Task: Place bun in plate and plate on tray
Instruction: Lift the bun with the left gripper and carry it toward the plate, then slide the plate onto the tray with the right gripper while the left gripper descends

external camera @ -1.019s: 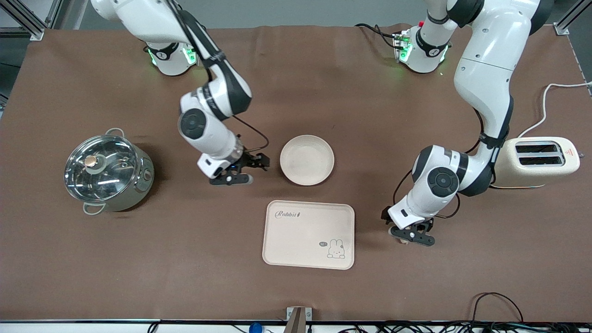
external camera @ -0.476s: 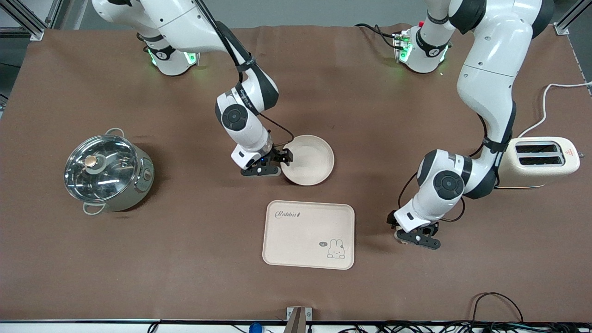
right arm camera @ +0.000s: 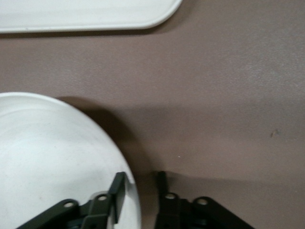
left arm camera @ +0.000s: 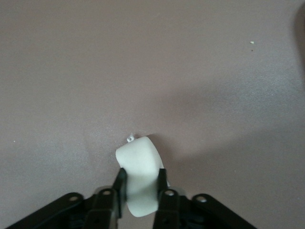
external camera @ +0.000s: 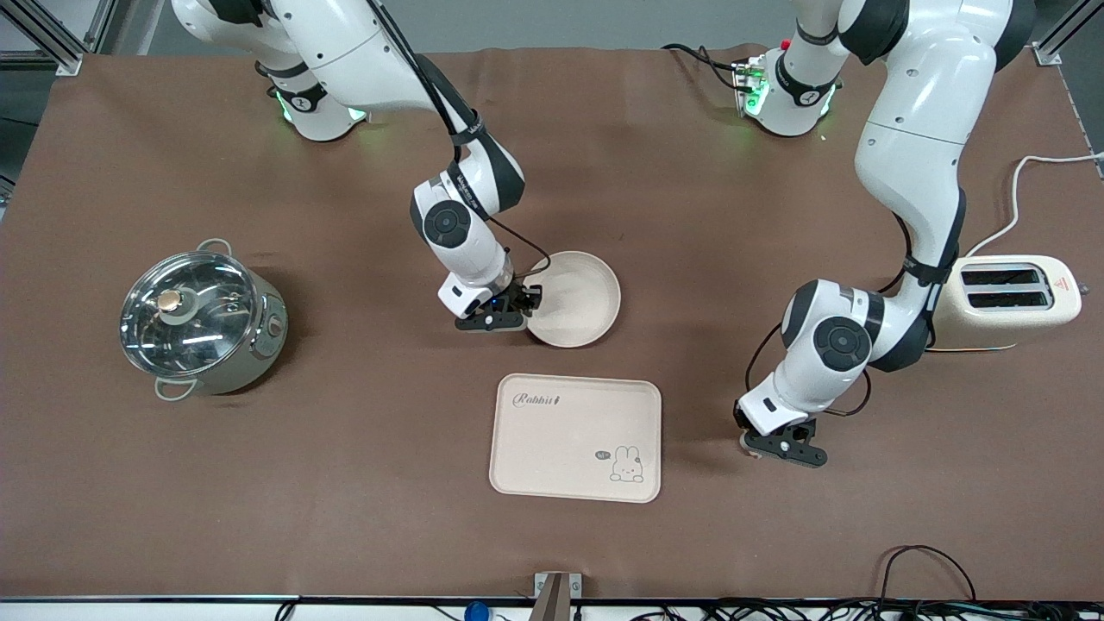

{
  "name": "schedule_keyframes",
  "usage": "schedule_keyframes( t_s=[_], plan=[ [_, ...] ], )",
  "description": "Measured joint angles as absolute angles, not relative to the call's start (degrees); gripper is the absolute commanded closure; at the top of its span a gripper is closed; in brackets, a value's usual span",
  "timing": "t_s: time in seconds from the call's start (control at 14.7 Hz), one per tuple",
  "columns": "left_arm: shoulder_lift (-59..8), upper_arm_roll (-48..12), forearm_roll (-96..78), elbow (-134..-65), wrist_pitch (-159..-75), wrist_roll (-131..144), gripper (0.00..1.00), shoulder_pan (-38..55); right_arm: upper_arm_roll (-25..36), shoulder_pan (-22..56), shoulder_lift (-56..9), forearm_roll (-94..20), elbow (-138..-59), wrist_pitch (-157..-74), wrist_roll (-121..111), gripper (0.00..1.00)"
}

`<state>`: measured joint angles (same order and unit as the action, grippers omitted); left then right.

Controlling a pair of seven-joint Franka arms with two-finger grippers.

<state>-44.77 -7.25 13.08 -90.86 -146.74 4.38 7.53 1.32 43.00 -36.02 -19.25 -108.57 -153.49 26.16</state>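
One bun (left arm camera: 138, 179) pinched in left fingers (left arm camera: 162, 188); right fingers (right arm camera: 117, 186) straddle one plate's (external camera: 580, 297) rim.

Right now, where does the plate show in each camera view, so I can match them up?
Front view: the plate sits mid-table, farther from the camera than the tray, with the right gripper at its rim.
Left wrist view: not in it; only the bun in the left gripper.
Right wrist view: the plate fills one corner.
Shared landmark: the tray.
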Motion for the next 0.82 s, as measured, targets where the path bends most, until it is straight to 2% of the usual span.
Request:
schedule_keyframes(
  t_s=[0.2,0.34,0.61,0.82],
  plan=[
    [-44.7,-7.9,13.1,-90.5,-146.3,5.3,0.99,7.8,1.3,43.7,-35.3,-19.6,-108.5,-154.1,26.2,1.0],
    [-43.9,-9.8,12.6,-89.8,-142.8,9.4,0.99,8.5,1.3,43.8,-35.3,-20.1,-108.5,-154.1,26.3,1.0],
    [-40.2,-18.2,9.8,-89.2,-133.3,27.4,0.99,9.4,1.3,43.8,-35.3,-27.1,-107.3,-155.2,26.5,1.0],
    [-39.7,-25.2,9.6,-89.5,-131.6,43.4,0.98,10.6,1.9,43.0,-35.4,-31.6,-104.5,-156.7,26.4,1.0]
  ],
)
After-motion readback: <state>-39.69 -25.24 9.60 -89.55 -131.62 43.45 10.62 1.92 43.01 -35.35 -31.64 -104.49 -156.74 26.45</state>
